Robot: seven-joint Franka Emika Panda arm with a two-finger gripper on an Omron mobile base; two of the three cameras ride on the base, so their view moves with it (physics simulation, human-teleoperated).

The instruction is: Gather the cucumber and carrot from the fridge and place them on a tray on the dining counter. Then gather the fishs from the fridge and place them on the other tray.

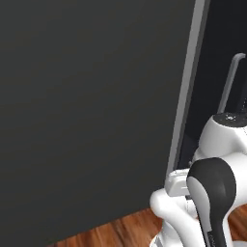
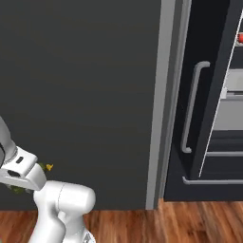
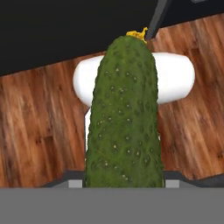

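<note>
My claw (image 3: 124,181) is clamped on the cucumber (image 3: 123,118), which stands up toward twelve o'clock in the hand view, over wooden floor (image 3: 39,127). I judge it's being carried from the fridge (image 2: 209,109), at three o'clock, toward a tray.

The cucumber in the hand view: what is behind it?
Behind the cucumber lie the wooden floor, a white rounded part of the robot and, at the top, the dark fridge. The cucumber covers the middle of that white part.
</note>
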